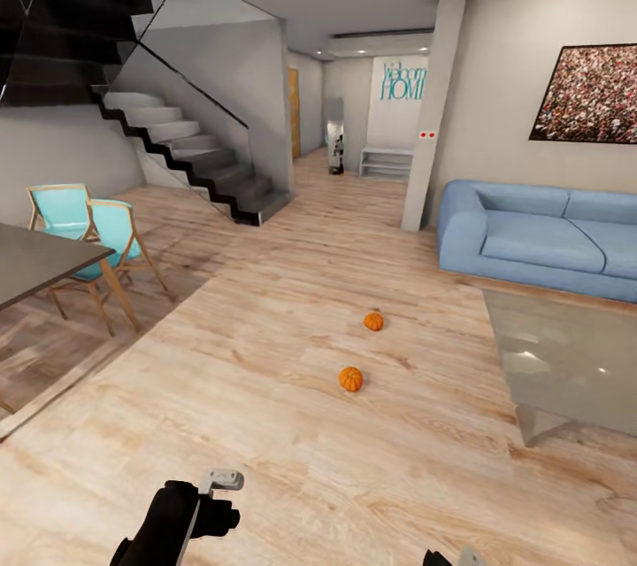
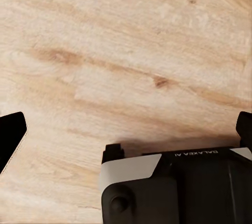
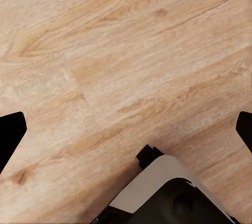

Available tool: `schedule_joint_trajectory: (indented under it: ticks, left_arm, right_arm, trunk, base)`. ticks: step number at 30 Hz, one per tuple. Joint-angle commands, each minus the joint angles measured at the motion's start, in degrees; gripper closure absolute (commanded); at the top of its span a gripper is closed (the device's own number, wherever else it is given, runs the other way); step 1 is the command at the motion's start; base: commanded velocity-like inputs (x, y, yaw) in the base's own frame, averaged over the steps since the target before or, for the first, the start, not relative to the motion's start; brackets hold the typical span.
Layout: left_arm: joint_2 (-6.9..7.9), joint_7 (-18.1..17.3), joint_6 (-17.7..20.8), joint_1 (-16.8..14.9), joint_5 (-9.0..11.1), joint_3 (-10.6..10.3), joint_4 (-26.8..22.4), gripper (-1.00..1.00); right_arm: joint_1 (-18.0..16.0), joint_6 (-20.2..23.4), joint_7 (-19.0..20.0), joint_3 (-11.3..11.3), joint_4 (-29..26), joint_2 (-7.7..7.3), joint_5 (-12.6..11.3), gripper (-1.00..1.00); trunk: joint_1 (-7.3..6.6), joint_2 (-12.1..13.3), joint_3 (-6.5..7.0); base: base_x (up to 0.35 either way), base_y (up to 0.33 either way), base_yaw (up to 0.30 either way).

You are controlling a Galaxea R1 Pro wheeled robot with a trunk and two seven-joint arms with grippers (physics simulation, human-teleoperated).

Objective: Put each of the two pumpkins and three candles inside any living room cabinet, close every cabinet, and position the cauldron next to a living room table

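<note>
Two pumpkins (image 1: pixel 351 378) (image 1: pixel 373 320) sit apart on the wood floor (image 1: pixel 265 424) left of the table (image 1: pixel 566 363), probably light, rigid and rounded, best pinched across the ribbed belly; both grippers (image 2: pixel 126 129) (image 3: pixel 126 129) hang wide and empty.

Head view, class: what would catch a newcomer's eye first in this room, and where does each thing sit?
Two orange pumpkins, one nearer and one farther, lie apart on the pale wooden floor mid-room. A blue sofa stands against the right wall, with the glossy coffee table in front of it. A dark staircase climbs at the left, beyond two turquoise chairs.
</note>
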Motion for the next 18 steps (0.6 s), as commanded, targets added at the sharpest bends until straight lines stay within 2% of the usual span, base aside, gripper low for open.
schedule_joint_trajectory:
  ticks: [1,4,10,18]
  left_arm:
    - [0.0,0.0,0.0,0.01,0.0,0.0,0.0,-1.0]
    - [0.02,-0.04,0.0,-0.05,0.0,0.0,0.0,-1.0]
    - [0.0,-0.07,0.0,-0.04,0.0,0.0,0.0,-1.0]
    - [0.0,-0.08,0.0,-0.05,0.0,0.03,0.0,-1.0]
  right_arm:
    - [0.01,0.0,-0.02,0.0,-0.02,0.0,0.0,-1.0]
    - [0.01,-0.01,0.02,0.0,-0.04,0.0,-0.06,-1.0]
    - [-0.01,-0.01,0.03,0.07,-0.19,0.06,0.16,-1.0]
    - [0.02,-0.01,0.03,0.02,-0.29,0.09,0.25,-1.0]
  trunk:
    - [0.0,0.0,0.0]
    - [0.0,0.0,0.04]
    - [0.0,0.0,0.19]
    - [0.0,0.0,0.28]
  base:
    - [0.261,0.199,-0.03]
    - [0.26,0.225,-0.13]
    - [0.256,0.247,-0.24]
    - [0.261,0.239,-0.124]
